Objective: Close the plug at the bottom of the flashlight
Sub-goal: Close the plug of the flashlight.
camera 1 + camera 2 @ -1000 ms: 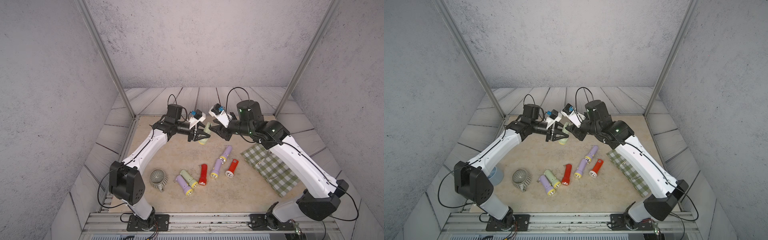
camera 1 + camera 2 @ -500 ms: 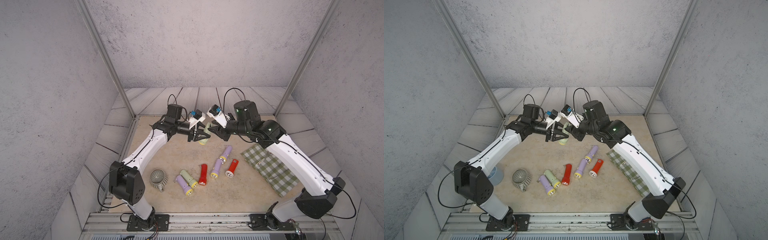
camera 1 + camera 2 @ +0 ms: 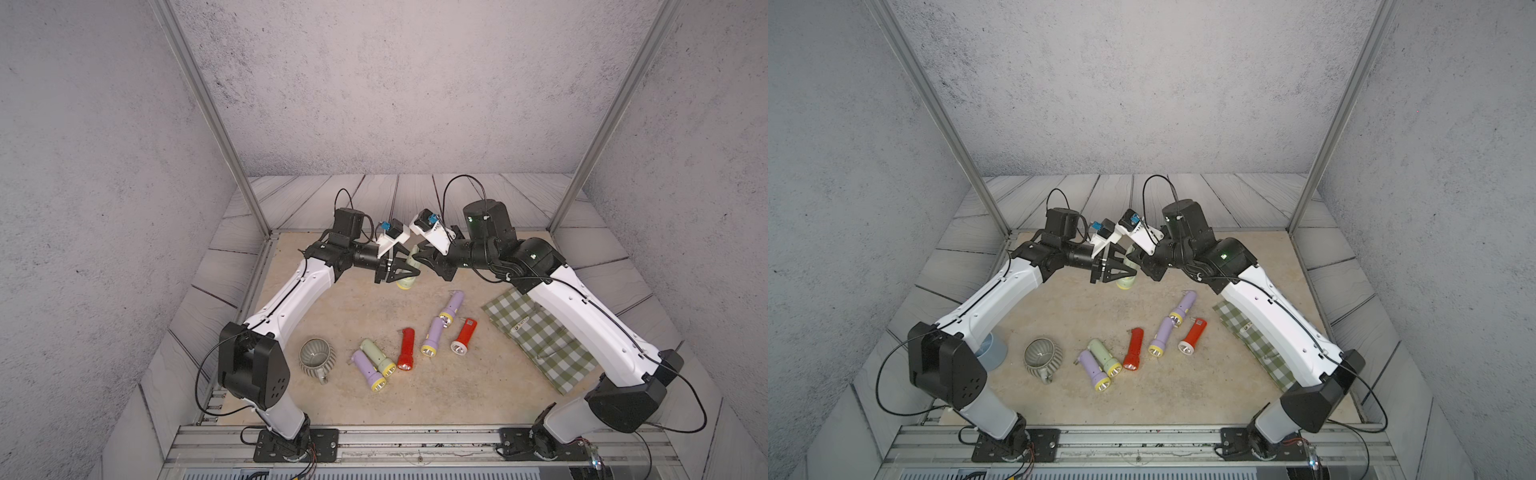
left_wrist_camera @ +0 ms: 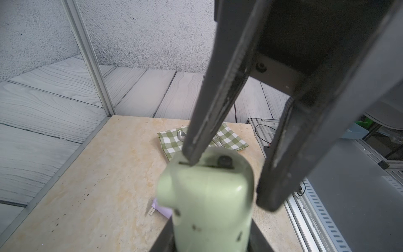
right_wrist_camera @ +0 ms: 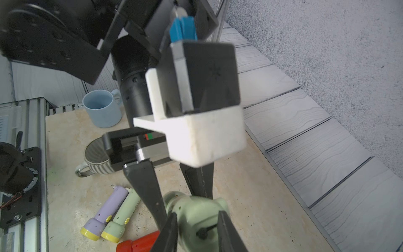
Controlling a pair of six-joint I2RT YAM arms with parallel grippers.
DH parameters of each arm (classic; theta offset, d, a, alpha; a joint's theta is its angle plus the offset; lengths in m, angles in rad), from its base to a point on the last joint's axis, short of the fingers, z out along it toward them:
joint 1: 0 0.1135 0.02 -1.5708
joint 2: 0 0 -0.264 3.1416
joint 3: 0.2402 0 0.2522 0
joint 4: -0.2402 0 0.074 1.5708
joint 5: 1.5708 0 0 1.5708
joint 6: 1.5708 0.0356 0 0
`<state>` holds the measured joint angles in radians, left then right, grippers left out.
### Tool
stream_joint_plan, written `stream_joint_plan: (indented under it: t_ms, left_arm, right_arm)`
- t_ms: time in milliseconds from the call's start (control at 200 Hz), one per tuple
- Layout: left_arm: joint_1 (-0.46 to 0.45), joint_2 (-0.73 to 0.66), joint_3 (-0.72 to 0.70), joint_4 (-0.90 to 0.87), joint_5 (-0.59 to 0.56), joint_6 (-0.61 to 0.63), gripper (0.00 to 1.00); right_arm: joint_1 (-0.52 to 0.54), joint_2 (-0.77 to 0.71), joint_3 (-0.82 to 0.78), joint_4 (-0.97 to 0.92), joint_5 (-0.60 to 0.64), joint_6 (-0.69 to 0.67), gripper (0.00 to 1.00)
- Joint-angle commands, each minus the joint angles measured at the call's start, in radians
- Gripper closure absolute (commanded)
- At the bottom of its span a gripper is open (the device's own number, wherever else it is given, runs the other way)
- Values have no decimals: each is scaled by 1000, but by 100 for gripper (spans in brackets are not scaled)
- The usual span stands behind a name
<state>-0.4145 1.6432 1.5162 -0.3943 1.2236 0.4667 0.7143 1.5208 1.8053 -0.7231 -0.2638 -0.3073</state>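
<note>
My left gripper [image 3: 409, 272] [image 3: 1128, 273] is shut on a pale green flashlight [image 3: 406, 277] [image 3: 1126, 279] [image 4: 207, 196], holding it above the table with its head down. In the right wrist view the flashlight's bottom end [image 5: 196, 215] shows a small black knob [image 5: 201, 233]. My right gripper [image 3: 420, 258] [image 3: 1137, 261] [image 5: 197, 231] has its jaws closed in on both sides of that end. In the left wrist view one of its fingertips [image 4: 190, 158] rests on the slot at the end's edge. I cannot make out the plug itself.
Several lilac, green and red flashlights [image 3: 405, 349] lie on the beige table [image 3: 457, 386], nearer the front. A grey ribbed mug [image 3: 316, 355] sits at front left with a blue mug [image 3: 992, 349] beyond it. A green checked cloth [image 3: 540, 336] lies at the right.
My right gripper has moved left onto the flashlight's bottom end, and its jaws have narrowed around it. The left gripper has kept hold of the flashlight without moving.
</note>
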Motion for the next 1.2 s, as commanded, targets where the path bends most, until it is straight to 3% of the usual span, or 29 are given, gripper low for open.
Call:
stream_joint_plan:
  t_ms: [0,270,415,570,676,866,1056,1191]
  left_arm:
    - [2,3,10,19,30,1,100]
    - [3,27,15,65,-49,-69,100]
    - [11,66,42,90,-216,-176,100]
    - [26,98,59,101,-375,-286,100]
    - [34,107,59,101,-479,-366,100]
    - [75,137,81,-7,-793,-530,100]
    - [188,156,-2,-41,-849,-713,100]
    - [225,184,-48,-92,-903,-724,100]
  right_arm:
    - [-1,4,13,-16,-31,-1,71]
    - [-1,-29,-9,-9,-51,9,75]
    - [-1,-101,-53,46,-53,35,49]
    - [-1,-224,-157,150,-16,58,32]
    - [-1,-308,-239,218,49,77,31]
    - [-1,-381,-365,303,241,207,38]
    - [0,-400,-513,337,383,377,41]
    - [-1,-388,-556,279,437,423,47]
